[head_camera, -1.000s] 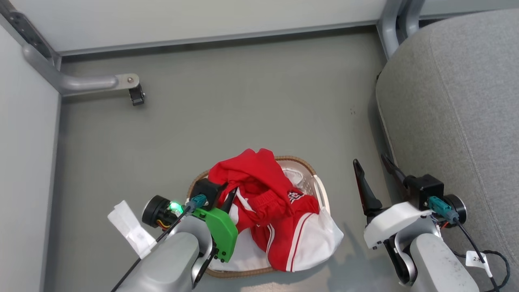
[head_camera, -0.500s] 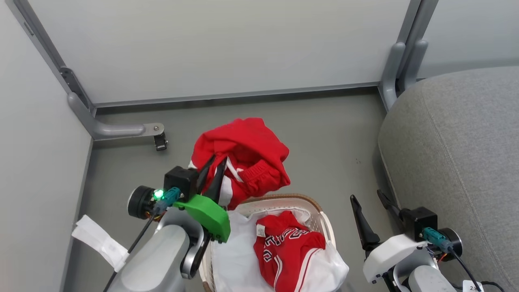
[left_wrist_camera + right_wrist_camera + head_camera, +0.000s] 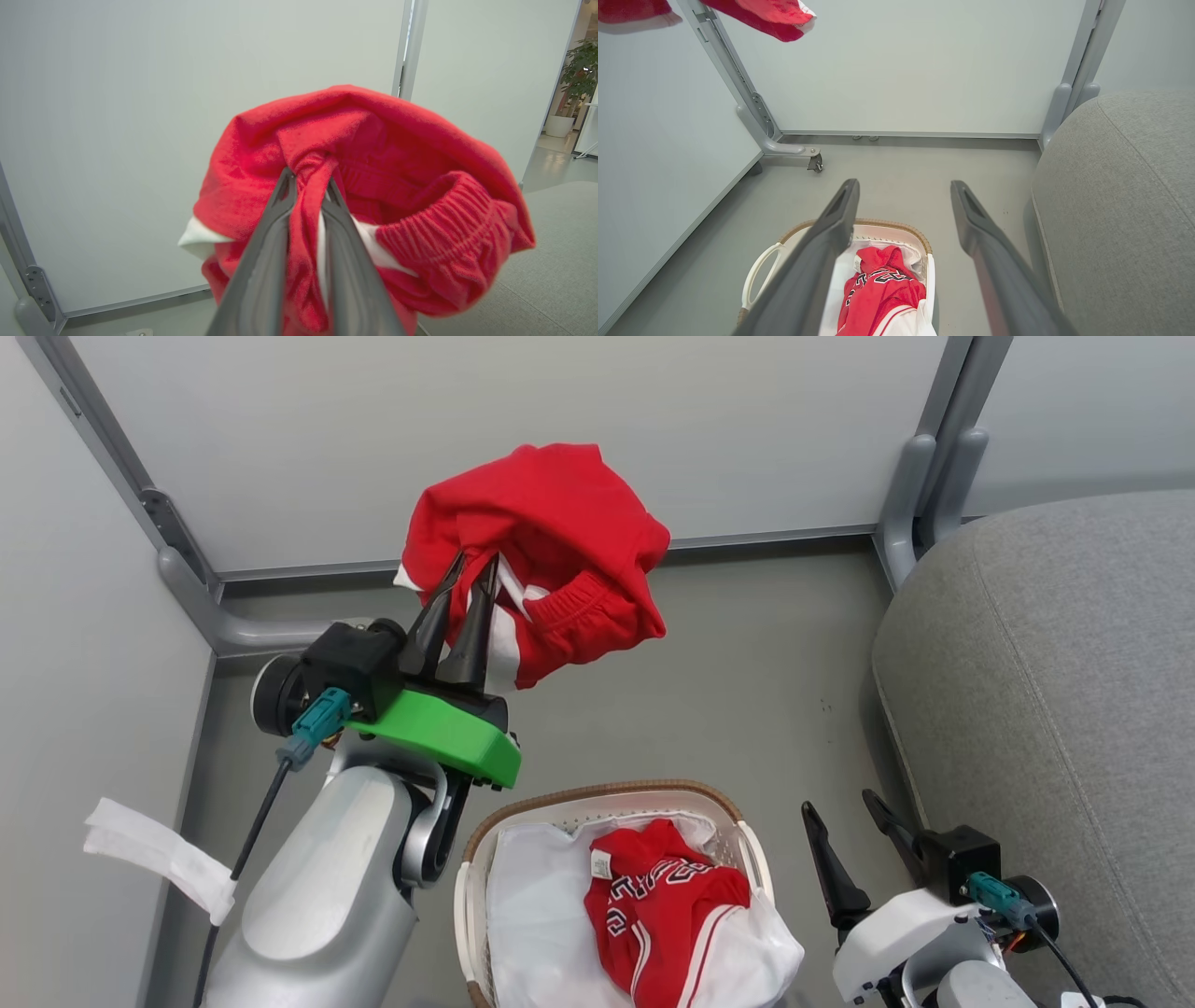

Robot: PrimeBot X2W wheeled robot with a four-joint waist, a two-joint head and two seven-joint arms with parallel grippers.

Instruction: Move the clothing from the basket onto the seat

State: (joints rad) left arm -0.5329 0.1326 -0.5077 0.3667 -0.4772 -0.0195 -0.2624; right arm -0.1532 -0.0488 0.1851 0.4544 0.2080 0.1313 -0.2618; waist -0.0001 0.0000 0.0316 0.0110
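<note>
Left fingers (image 3: 474,625) pinch the shorts (image 3: 551,523) near a partition (image 3: 280,448); right fingers (image 3: 829,868) gape empty beside the seat (image 3: 1046,691).

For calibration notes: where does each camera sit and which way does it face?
Head view: on the head, facing down at floor and basket; left fingers shut on red shorts, right fingers open.
Left wrist view: on that wrist, facing a wall panel; left fingers pinching the shorts.
Right wrist view: on that wrist, facing forward over the floor to a wall panel, the jersey in the basket at the bottom; right fingers spread.
Shared: head and right wrist views both show basket, jersey, seat.
</note>
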